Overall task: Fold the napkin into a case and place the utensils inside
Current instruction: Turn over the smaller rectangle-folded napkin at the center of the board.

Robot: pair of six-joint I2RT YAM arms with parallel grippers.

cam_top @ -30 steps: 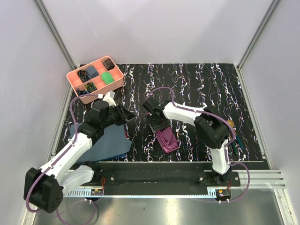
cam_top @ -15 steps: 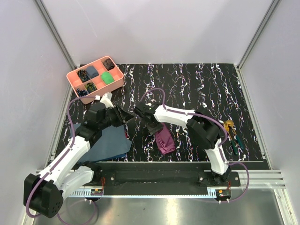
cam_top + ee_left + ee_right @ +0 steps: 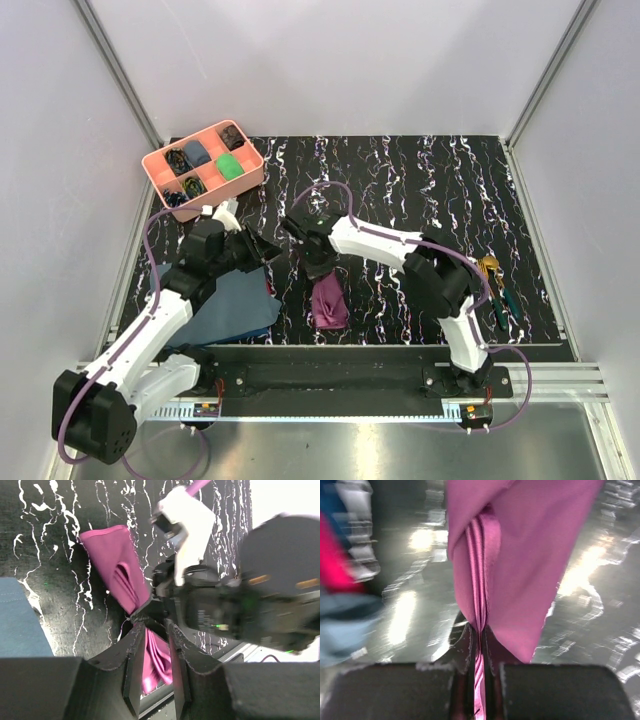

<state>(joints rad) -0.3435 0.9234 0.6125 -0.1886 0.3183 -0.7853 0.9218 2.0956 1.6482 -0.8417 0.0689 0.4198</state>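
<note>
The plum-purple napkin (image 3: pixel 329 304) lies folded into a narrow oblong case near the table's front middle. My right gripper (image 3: pixel 316 266) is shut on its middle; in the right wrist view the layered folded edge of the napkin (image 3: pixel 535 555) is pinched between the fingers of the right gripper (image 3: pixel 479 630). My left gripper (image 3: pixel 266 250) hovers just left of it, open, touching nothing. The left wrist view shows the napkin (image 3: pixel 112 555) beyond the left gripper (image 3: pixel 155 630). The golden utensils (image 3: pixel 490 268) with green handles lie at the right edge.
A slate-blue cloth (image 3: pixel 232 308) lies at the front left with a small red cloth (image 3: pixel 271 288) at its right edge. A pink compartment tray (image 3: pixel 203 168) stands at the back left. The table's front edge runs just below the napkin.
My right gripper has swung left along the table and shut on the napkin's middle. The napkin has shifted left with it and turned more upright. The left arm has barely moved.
</note>
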